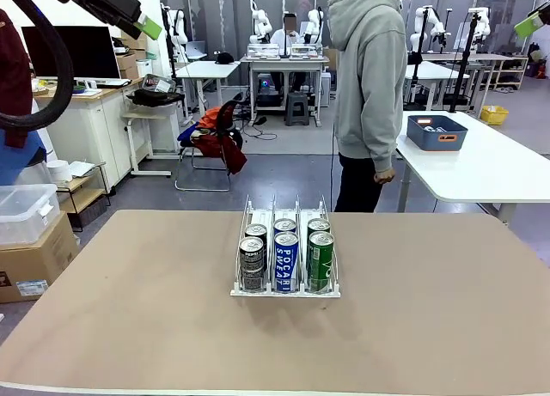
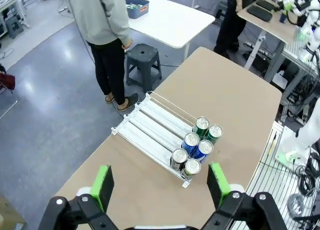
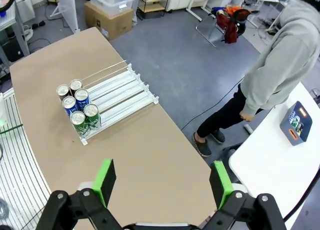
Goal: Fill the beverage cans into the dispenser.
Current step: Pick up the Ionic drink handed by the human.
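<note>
**Location.** The dispenser (image 1: pixel 265 214) stands at the centre of the bench (image 1: pixel 430 327). In the front view its three lanes run from 12 to 6 o'clock. Six cans stand upright in it, two per lane, all crowded at the 6 o'clock end. The dark grey cans (image 1: pixel 252 263) are in the 9 o'clock lane, the blue cans (image 1: pixel 286 260) in the middle lane and the green cans (image 1: pixel 320 260) in the 3 o'clock lane. The 12 o'clock half of every lane is bare.

**Grippers.** The left gripper (image 2: pixel 160 185) hangs high above the bench with its jaws spread wide and nothing between the pads. The right gripper (image 3: pixel 162 182) is in the same condition: high, fully apart and empty.

**Surroundings.** A person (image 1: pixel 369 70) in a grey hoodie stands beyond the bench, between 12 and 1 o'clock. A blue bin (image 1: pixel 436 131) sits on a white table at 2 o'clock; its contents are too small to name.

**Handling assessment.**
- The cans look thin-walled and smooth, so they would probably be stiff under a light squeeze, dent under a hard one, and slip on a loose grip.
- Whether they are full cannot be told; if full, they would carry noticeable weight.
- The soundest hold would be across the round body just below the silver top, with the pads on opposite sides.
- The thin dividers leave little finger room beside cans already seated.
- The rack looks light and likely to shift if knocked.
</note>
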Robot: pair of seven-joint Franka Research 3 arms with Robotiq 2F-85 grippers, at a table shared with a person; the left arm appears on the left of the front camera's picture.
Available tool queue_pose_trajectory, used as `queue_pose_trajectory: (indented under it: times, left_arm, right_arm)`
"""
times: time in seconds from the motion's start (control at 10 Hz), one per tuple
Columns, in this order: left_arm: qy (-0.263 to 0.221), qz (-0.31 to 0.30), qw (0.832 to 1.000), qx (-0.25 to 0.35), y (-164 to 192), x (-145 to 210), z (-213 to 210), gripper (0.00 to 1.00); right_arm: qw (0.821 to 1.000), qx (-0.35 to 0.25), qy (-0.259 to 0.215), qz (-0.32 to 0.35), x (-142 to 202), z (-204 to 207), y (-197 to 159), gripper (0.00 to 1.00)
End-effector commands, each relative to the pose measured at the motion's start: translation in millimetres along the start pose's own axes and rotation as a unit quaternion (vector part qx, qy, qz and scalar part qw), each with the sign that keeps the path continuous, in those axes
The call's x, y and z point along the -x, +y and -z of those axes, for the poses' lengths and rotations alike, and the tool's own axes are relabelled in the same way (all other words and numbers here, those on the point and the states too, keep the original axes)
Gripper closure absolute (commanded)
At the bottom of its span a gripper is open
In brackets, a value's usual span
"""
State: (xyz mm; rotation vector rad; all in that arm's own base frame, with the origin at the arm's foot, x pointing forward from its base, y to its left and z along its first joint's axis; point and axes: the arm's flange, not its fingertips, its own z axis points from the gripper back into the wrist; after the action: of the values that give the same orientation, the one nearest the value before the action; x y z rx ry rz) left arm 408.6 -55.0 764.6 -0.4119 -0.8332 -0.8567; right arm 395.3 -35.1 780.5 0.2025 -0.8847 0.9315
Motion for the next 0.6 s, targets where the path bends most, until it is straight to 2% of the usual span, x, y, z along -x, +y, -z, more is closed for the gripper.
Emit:
queue_pose_trajectory:
  times: [0.0,0.3,0.5]
  left_arm:
    - [0.014,0.044,0.999,0.008,4,0,-9,0.0]
    - [0.042,0.09,0.995,0.021,2,1,-19,0.0]
    - [0.037,0.108,0.991,0.073,2,1,-33,0.0]
  right_arm:
    - [1.0,-0.006,0.008,-0.028,-9,-8,-11,0.0]
    - [0.999,-0.003,0.013,-0.043,-10,-18,-13,0.0]
    - [0.998,-0.007,0.014,-0.058,-6,-27,-10,0.0]
